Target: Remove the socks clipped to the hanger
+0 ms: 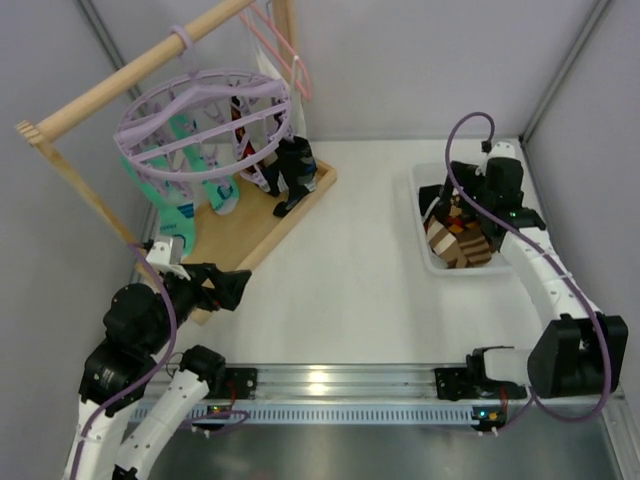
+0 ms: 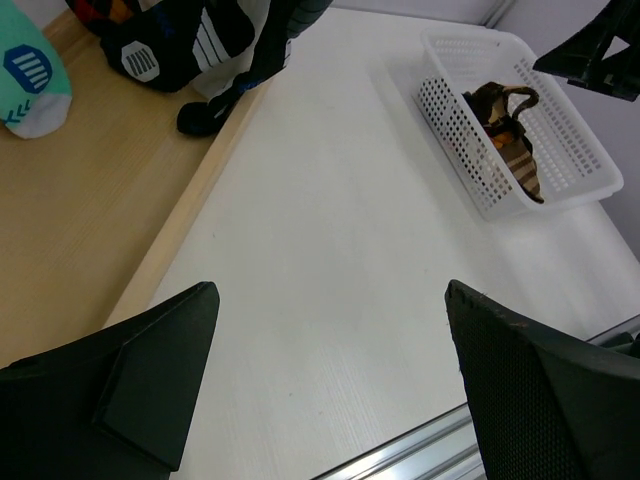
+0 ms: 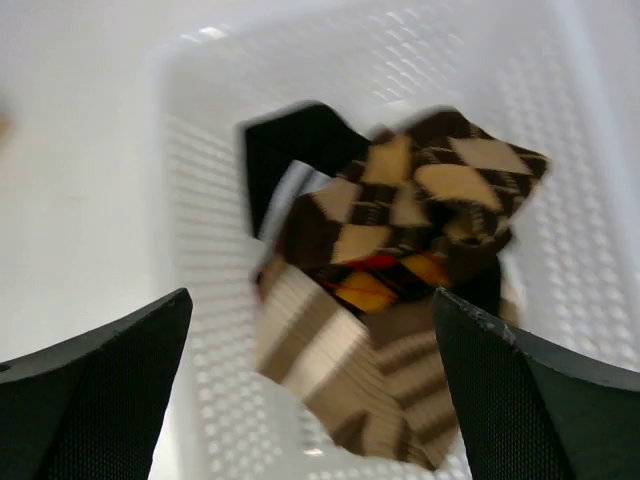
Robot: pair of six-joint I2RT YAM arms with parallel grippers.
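Note:
The lavender round hanger (image 1: 200, 110) hangs from a wooden rail at the back left, with mint-green socks (image 1: 185, 195) and black socks (image 1: 290, 170) clipped under it. In the left wrist view a mint sock's toe (image 2: 30, 80) and black socks (image 2: 180, 45) hang over the wooden base. My left gripper (image 1: 238, 287) is open and empty, high by the base's near corner; it also shows in its wrist view (image 2: 330, 385). My right gripper (image 1: 455, 205) is open above the white basket (image 1: 430, 262). In the right wrist view the gripper (image 3: 310, 385) hovers over brown diamond-patterned and striped socks (image 3: 400, 240) lying in the basket.
A wooden base board (image 1: 255, 225) and slanted wooden rail (image 1: 120, 85) carry the hanger. A thin pink wire hanger (image 1: 285, 50) hangs at the rail's far end. Grey walls close in the left, back and right. An aluminium rail (image 1: 340, 385) runs along the near edge.

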